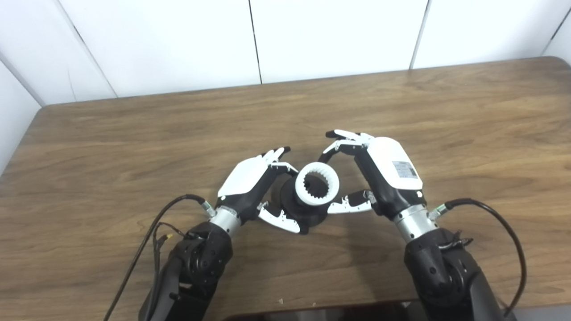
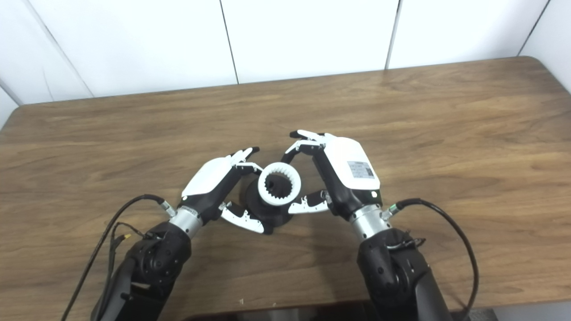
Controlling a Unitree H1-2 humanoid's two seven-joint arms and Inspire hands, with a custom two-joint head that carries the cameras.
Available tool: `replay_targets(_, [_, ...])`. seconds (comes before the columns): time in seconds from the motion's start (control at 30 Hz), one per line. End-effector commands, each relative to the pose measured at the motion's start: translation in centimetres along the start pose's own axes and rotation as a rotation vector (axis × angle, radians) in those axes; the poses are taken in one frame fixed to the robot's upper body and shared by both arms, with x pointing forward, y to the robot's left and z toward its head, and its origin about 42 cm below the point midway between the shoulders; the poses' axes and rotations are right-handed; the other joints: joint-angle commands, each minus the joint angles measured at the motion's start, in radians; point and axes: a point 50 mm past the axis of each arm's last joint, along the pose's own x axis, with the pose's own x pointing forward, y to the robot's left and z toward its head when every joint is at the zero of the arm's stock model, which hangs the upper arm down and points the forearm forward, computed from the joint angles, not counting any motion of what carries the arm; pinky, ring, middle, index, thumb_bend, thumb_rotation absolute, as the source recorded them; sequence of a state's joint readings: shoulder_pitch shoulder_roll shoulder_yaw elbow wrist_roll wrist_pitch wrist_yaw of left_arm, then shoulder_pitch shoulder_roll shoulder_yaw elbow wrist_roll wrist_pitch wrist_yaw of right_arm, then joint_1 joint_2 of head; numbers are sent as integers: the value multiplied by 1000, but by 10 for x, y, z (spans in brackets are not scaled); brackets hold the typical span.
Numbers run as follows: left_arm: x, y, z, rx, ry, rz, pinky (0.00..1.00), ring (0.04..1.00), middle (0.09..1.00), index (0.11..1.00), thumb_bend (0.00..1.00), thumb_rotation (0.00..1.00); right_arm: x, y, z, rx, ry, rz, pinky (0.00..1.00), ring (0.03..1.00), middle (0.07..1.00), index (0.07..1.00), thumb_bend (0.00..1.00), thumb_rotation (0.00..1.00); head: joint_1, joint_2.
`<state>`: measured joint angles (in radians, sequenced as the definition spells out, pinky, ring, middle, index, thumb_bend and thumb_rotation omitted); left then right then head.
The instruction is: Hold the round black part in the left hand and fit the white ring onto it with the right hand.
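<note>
Sitting at the frame's centre on the wooden table (image 1: 401,102), the round black part (image 1: 308,211) has the white ring (image 1: 317,183) held just above it. The left hand (image 1: 254,189) clasps the part; the right hand (image 1: 379,174) holds the ring. Cables (image 1: 499,232) trail beside both wrists.

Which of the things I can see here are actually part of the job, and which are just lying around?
Part of the job:
- round black part
- white ring, held over the black part
- left robot hand
- right robot hand

Just there:
- wooden table
- cables at the wrists
</note>
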<state>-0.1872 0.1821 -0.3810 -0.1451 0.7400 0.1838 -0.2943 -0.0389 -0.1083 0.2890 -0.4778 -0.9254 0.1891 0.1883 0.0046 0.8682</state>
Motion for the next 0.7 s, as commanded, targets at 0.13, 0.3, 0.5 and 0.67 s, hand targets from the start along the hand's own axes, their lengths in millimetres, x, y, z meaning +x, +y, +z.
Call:
replay_targets(0.13, [6, 19, 16, 24, -63, 65, 1000, 1000, 1000, 584, 950, 299, 8, -1, 10, 2, -59, -25, 872, 795, 831, 494, 520, 149, 6, 2])
replay_targets(0.3, [5, 19, 17, 24, -64, 64, 1000, 1000, 1000, 585, 956, 294, 10, 4, 9, 1, -61, -18, 874, 793, 830, 494, 521, 148, 7, 3])
replay_targets(0.5, [4, 17, 18, 15, -64, 61, 1000, 1000, 1000, 581, 954, 278, 15, 5, 10, -5, -65, -14, 865, 784, 825, 493, 521, 148, 6, 5])
replay_targets(0.67, [4, 15, 20, 23, -65, 56, 1000, 1000, 1000, 584, 950, 289, 20, 8, 8, -10, -61, -5, 862, 787, 826, 493, 521, 147, 10, 9])
